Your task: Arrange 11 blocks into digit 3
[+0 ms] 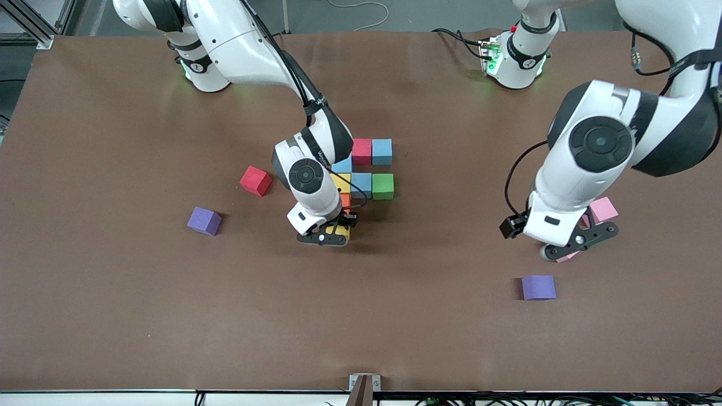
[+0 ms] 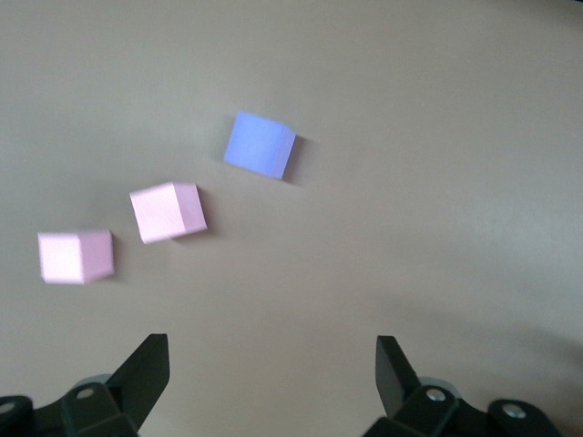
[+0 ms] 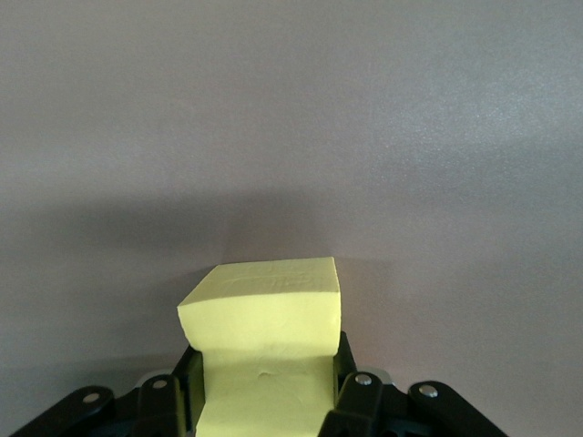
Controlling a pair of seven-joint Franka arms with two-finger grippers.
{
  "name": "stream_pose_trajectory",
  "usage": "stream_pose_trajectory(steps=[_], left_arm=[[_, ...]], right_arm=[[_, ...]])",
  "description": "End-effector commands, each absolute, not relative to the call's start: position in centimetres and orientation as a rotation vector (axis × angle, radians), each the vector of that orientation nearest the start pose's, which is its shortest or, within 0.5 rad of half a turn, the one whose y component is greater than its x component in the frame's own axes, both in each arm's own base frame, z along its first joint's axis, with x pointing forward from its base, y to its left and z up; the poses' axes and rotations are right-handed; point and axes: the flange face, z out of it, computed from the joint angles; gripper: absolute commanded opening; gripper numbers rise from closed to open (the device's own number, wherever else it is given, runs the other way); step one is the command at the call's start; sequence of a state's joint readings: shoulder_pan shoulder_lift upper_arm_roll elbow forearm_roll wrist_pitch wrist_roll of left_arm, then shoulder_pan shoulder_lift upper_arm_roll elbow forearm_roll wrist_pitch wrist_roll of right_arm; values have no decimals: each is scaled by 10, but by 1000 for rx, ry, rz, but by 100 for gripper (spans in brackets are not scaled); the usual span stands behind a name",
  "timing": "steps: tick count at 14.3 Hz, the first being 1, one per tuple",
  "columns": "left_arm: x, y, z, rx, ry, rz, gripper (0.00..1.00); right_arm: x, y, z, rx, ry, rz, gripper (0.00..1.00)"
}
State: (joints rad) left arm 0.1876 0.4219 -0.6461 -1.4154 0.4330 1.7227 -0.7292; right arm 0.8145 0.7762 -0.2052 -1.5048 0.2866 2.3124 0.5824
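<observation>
Going from the right arm's end of the counter [image 1: 113, 316], we first meet two loose blocks: a purple block [image 1: 204, 220] and, farther from the front camera, a red block [image 1: 255, 180], well apart from everything else.

Next comes the right tool [image 1: 333, 232], pinching a yellow block [image 3: 264, 314] and hanging low over the near end of the digit 3 [image 1: 366, 169]. We judge this to be the placing step for the lowest bar. The foam is visibly squeezed between the pads, so it may spring or cling on release and skew. A descent slightly off line could also shove the orange block [image 1: 345, 199] just beside it and open gaps in the column.

The unfinished figure sits mid-counter. Its spine, the long axis, runs from the arms' bases toward the front camera, and we see its bars pointing toward the left arm's end: red block and light blue block [image 1: 382, 151] on top, then light blue and green block [image 1: 383, 185]. The arm hides part of the spine.

Last, the left tool [image 2: 269, 378] hovers with fingers spread wide and empty over two pink blocks [image 2: 168, 211], with another purple block [image 1: 538, 287] nearer the camera. Coming down between neighbours could knock one aside.
</observation>
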Motion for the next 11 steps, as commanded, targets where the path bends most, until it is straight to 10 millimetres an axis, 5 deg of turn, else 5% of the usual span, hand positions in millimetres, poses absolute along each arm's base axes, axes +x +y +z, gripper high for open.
stream_pose_trajectory(steps=[1,3,6,8,11], left_arm=[[620,-175,541,-2961,-95,-115,100],[612,-142,578,-2979,-132,-151,100],[575,-108,631,-3027,-1,-94,100],[553,-76,653,-3069,15,-18,100],[532,-41,661,-3077,16,23,100]], right_arm=[[562,431,224,-3034,155,10,2],[562,431,224,-3034,155,10,2],[561,431,224,-3034,153,10,2],[561,431,223,-3034,154,9,5],[561,431,223,-3034,151,9,11]])
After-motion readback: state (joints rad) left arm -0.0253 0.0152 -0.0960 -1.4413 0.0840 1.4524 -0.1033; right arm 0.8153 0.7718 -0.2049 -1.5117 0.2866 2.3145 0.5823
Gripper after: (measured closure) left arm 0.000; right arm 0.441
